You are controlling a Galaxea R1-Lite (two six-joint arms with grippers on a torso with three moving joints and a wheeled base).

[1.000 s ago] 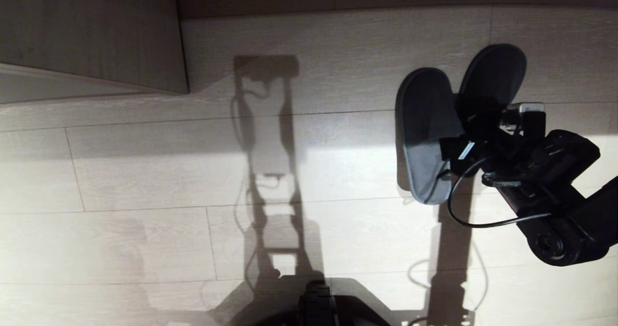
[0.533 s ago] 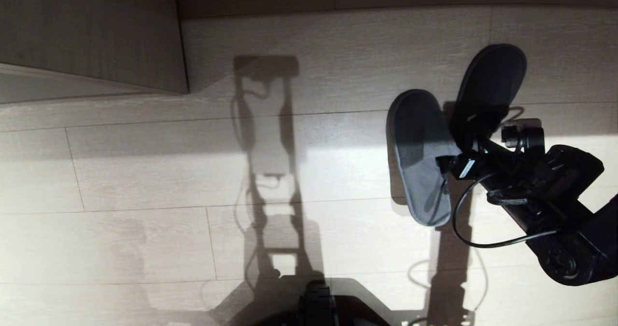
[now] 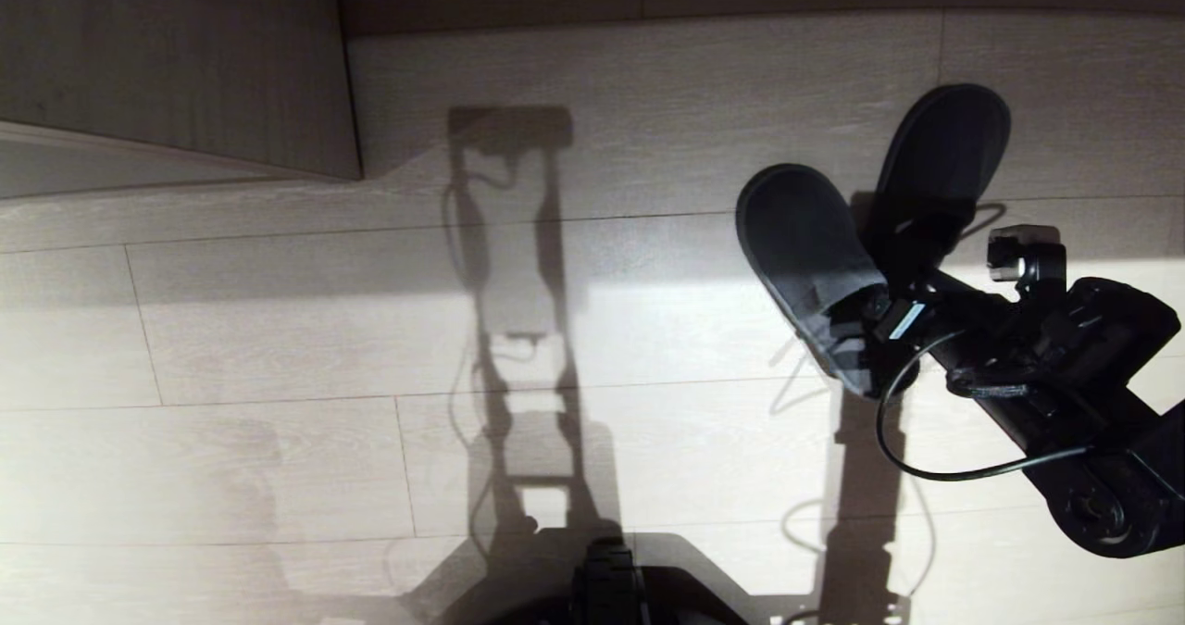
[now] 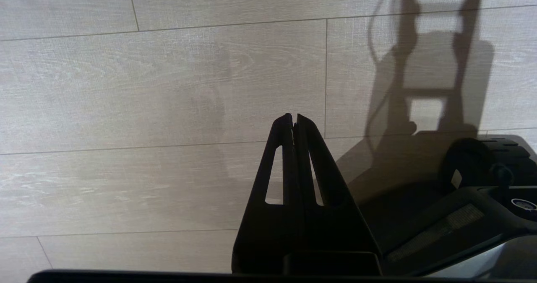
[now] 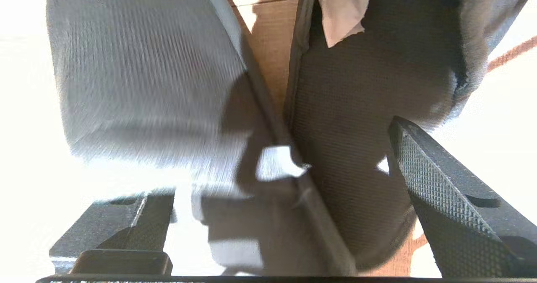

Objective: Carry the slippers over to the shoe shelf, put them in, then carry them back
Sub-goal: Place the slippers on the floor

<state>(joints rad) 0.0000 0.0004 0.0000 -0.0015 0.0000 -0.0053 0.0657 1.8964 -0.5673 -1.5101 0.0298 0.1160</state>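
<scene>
Pale wood-grain floor planks point(image 3: 278, 329) fill the head view, lit in a bright band and crossed by the robot's own long shadow point(image 3: 509, 329), with a beige wooden panel point(image 3: 176, 60) angling in at the upper left corner; whether it belongs to the shoe shelf cannot be told. Low in the middle sits the dark edge of the robot's base point(image 3: 611, 588). The left gripper point(image 4: 293, 119) shows only in its own wrist view, fingers pressed together on nothing, pointing at bare floor beside the base, evidently parked while the other arm works. Further right lie the slippers point(image 3: 805, 245), a pair of flat, thin, dark grey-black slides with oval soles, splayed in a V on the floor: the nearer one slants toward the robot's left, the farther one point(image 3: 944, 153) points away. At their near ends, where the two soles meet, hangs the right gripper point(image 3: 879, 329), its textured black fingers point(image 5: 440, 190) spread wide to either side of the slippers and closed on neither. That spread, with both soles down on the planks, reads as a release on the floor, which suits the bringing-back part of the job.
</scene>
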